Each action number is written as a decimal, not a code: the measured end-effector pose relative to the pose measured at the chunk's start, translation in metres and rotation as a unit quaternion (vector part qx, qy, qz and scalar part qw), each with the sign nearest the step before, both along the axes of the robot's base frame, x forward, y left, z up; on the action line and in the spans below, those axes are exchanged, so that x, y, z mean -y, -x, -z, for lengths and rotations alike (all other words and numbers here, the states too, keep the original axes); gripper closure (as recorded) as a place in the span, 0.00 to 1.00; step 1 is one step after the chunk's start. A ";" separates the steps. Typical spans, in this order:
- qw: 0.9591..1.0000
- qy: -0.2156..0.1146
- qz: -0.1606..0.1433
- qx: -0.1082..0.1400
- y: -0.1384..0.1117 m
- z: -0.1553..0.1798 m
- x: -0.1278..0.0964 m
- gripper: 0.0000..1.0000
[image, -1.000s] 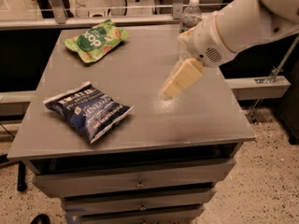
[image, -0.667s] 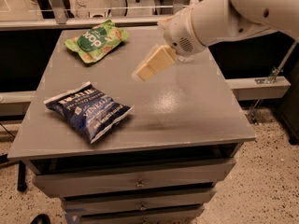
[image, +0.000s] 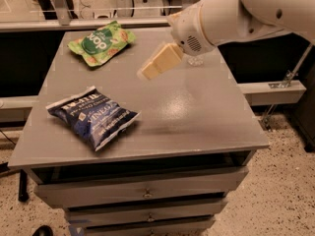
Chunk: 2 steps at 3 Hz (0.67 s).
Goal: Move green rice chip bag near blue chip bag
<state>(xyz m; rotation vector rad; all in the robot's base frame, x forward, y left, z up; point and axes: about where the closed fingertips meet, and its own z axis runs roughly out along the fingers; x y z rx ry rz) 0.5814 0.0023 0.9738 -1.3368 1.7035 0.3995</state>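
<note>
The green rice chip bag (image: 101, 43) lies flat at the far left corner of the grey table (image: 197, 112). The blue chip bag (image: 92, 116) lies near the table's front left, pointing diagonally. My gripper (image: 147, 72) hangs above the middle of the table on a white arm that comes in from the upper right. It is to the right of the green bag and a little in front of it, apart from it, and holds nothing.
A clear plastic bottle (image: 196, 59) stands at the table's far right, mostly hidden behind my arm. Drawers (image: 147, 193) fill the table's front. A dark counter and a rail run behind the table.
My gripper has moved left and toward the back of the table, closer to the green bag. Both bags lie where they were.
</note>
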 end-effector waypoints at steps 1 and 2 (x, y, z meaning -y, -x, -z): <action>1.000 0.001 0.011 0.006 -0.007 0.007 -0.005 0.00; 0.999 -0.020 0.026 0.015 -0.047 0.030 -0.031 0.00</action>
